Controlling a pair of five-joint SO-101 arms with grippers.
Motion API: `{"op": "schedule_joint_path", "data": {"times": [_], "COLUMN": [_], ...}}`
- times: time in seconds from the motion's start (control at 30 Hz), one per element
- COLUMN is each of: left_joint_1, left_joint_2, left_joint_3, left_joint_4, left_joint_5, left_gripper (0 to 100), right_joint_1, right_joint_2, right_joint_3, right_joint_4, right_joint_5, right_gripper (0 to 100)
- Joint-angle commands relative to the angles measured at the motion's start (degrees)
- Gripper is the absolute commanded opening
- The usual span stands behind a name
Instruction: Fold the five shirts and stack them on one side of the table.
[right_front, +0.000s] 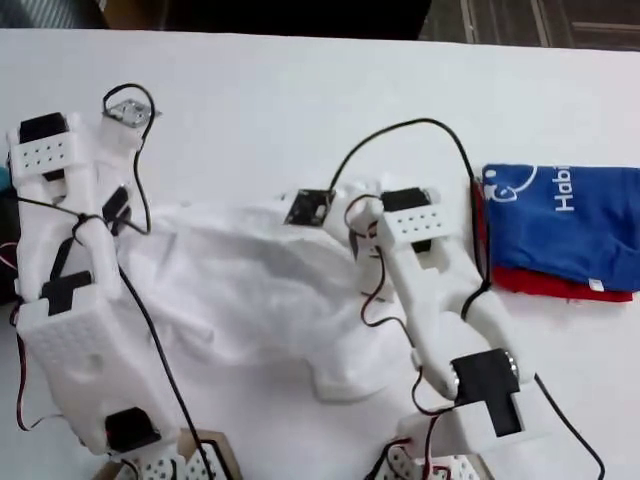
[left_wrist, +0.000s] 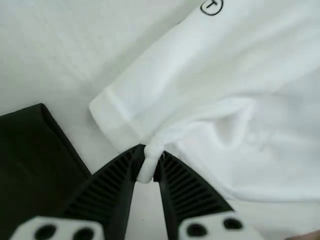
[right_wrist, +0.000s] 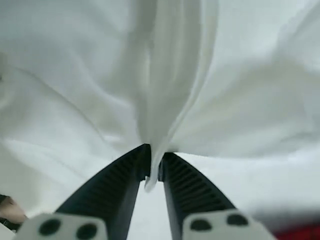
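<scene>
The left gripper (left_wrist: 148, 167) pinched a fold of the white shirt (left_wrist: 235, 100), whose sleeve cuff lay just beside its fingertips. The right gripper (right_wrist: 152, 167) clamped a bunched ridge of the same shirt, and the cloth fanned out beyond its fingers. A blue shirt (right_front: 565, 235) lay atop a red shirt (right_front: 545, 283), apart from both grippers.
</scene>
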Motion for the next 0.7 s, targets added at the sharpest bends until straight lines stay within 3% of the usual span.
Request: {"op": "schedule_joint_path", "data": {"times": [0.0, 0.2, 0.33, 0.5, 0.67], "left_joint_1": [-0.09, 2.20, 4.48, 5.98, 6.42], "left_joint_2": [-4.22, -4.40, -4.40, -8.18, -19.43], "left_joint_3": [-0.13, -2.24, -10.59, -18.77, -17.45], "left_joint_4": [-0.26, 1.49, 7.38, 9.14, 9.14], "left_joint_5": [-0.26, -0.09, 4.92, 11.16, 11.08], "left_gripper": [3, 3, 3, 3, 3], "right_joint_1": [2.33, 5.32, 7.08, 9.01, 8.75], "right_joint_2": [-0.13, -0.66, -0.75, -1.89, -8.04], "right_joint_3": [-2.11, -8.26, -18.02, -32.53, -43.87], "right_joint_4": [-0.48, -5.58, -7.25, -1.19, 4.18], "right_joint_5": [0.53, 0.09, -1.67, -3.52, -3.52], "right_gripper": [2.0, 2.0, 2.0, 2.0, 2.0]}}
